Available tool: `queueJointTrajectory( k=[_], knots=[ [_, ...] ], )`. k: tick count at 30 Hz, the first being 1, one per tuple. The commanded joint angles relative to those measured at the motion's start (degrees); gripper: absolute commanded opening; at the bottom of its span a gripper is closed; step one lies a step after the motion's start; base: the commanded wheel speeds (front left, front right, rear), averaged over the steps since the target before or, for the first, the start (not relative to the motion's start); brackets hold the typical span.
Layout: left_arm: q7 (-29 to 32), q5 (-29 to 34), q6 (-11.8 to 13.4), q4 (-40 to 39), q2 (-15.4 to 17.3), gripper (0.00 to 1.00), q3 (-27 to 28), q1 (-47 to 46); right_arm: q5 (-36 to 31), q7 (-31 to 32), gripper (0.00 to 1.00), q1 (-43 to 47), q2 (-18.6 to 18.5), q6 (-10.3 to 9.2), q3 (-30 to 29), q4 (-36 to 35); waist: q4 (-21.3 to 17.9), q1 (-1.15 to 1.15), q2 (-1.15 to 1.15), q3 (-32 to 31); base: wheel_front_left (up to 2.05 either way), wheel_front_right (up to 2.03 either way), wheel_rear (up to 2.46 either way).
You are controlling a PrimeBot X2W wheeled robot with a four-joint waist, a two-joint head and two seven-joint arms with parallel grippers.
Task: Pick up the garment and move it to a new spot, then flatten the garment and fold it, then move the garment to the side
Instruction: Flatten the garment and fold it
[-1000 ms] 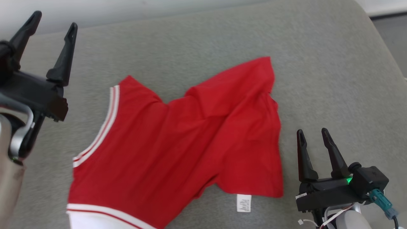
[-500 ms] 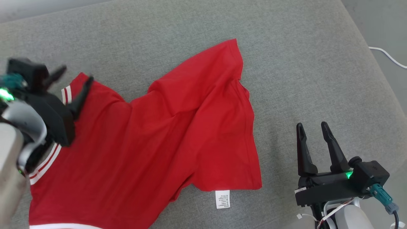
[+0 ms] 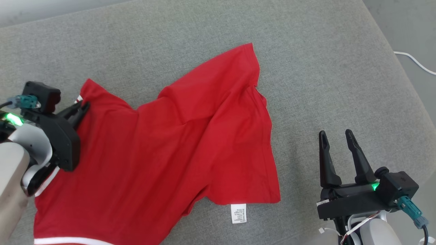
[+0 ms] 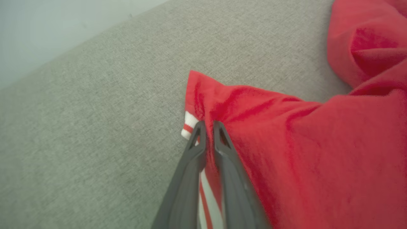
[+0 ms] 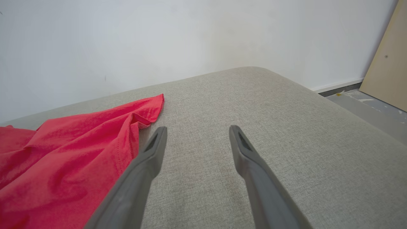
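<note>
The garment is a red shirt with white-striped trim, spread rumpled across the grey cushion. My left gripper is at its left corner, shut on the striped edge. In the left wrist view the two fingers press together on the garment at the gripper, pinching red cloth and trim. My right gripper stands open to the right of the shirt, apart from it. In the right wrist view the gripper holds nothing and the garment lies to its left.
A white care label sticks out from the shirt's lower hem. The cushion's right edge drops to a grey floor with a white cable. A white wall stands behind, and a wooden board leans at the right.
My left gripper came down to the shirt's left corner and shut on its striped edge. The head view shifted between the earliest frame and now. The right gripper has moved a little farther from the shirt.
</note>
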Motion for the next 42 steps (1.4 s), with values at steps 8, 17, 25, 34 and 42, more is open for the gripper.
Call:
queueJointTrajectory(
  k=[8,17,25,34,42],
  knots=[
    [-11.01,2.49,1.4,7.95,-1.77,0.0,1.42,-4.85,-1.58,-0.02,1.0,0.76,0.03,-0.13,-0.91,0.3,2.05,0.0,-0.01,-2.04,0.0,0.0,0.0],
    [-17.58,4.05,3.86,15.1,-1.73,0.0,2.1,-4.76,-3.18,-0.02,1.0,1.26,0.03,-0.13,-1.48,0.89,3.82,0.0,-0.01,-3.93,0.0,0.0,0.0],
    [-20.98,4.96,4.43,15.9,-5.2,1.0,2.94,-2.67,-5.2,-0.02,1.0,1.32,0.03,-0.13,-1.84,0.34,6.93,0.0,-0.01,-6.62,0.0,0.0,0.0],
    [-21.1,10.16,9.99,-2.08,-7.39,1.0,18.73,9.05,-7.04,-0.02,1.0,1.93,0.03,-0.13,-2.13,-1.19,11.92,0.0,-0.01,-10.65,0.0,0.0,0.0],
    [-21.11,16.49,11.88,-16.32,-13.3,1.0,32.67,26.85,-7.83,-0.02,1.0,4.73,0.01,-0.13,-2.8,-1.64,17.15,0.0,-0.01,-14.59,0.0,0.0,0.0]
  ],
)
